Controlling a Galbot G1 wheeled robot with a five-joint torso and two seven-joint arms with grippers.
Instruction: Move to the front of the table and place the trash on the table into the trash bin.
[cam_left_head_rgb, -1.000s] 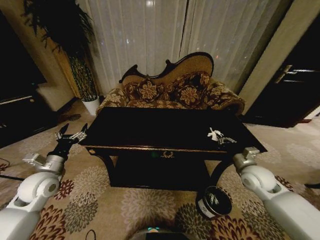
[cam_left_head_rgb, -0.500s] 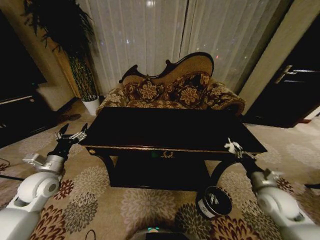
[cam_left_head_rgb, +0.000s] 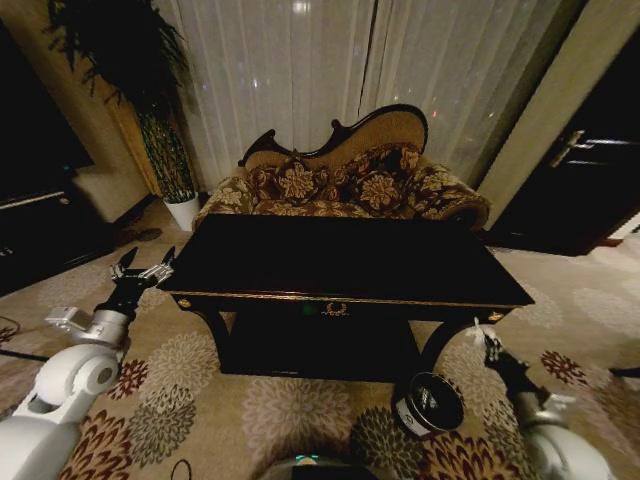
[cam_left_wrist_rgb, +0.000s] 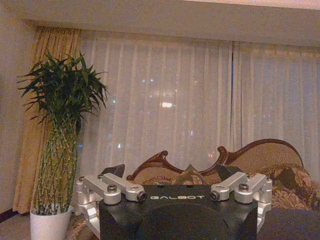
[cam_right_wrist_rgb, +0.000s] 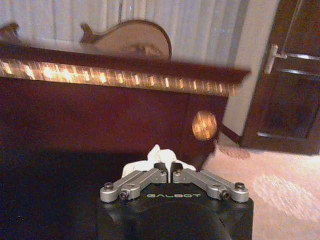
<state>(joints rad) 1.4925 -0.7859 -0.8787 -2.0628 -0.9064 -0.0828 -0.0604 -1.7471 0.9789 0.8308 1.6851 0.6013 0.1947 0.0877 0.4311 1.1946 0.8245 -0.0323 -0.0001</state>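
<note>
Nearest, the trash bin (cam_left_head_rgb: 430, 402) stands on the carpet by the table's right front leg, tipped so its open mouth faces up and toward the robot. Just right of it and above, the right gripper (cam_left_head_rgb: 482, 336) hangs below the table edge, fingers pinched together on a white paper wad (cam_right_wrist_rgb: 156, 161); too crumpled to give a long axis. Drop not yet made. Left gripper (cam_left_head_rgb: 140, 271) idles off the table's left corner, fingers spread. The table (cam_left_head_rgb: 340, 262) top beyond looks bare, so this may be the last piece.
</note>
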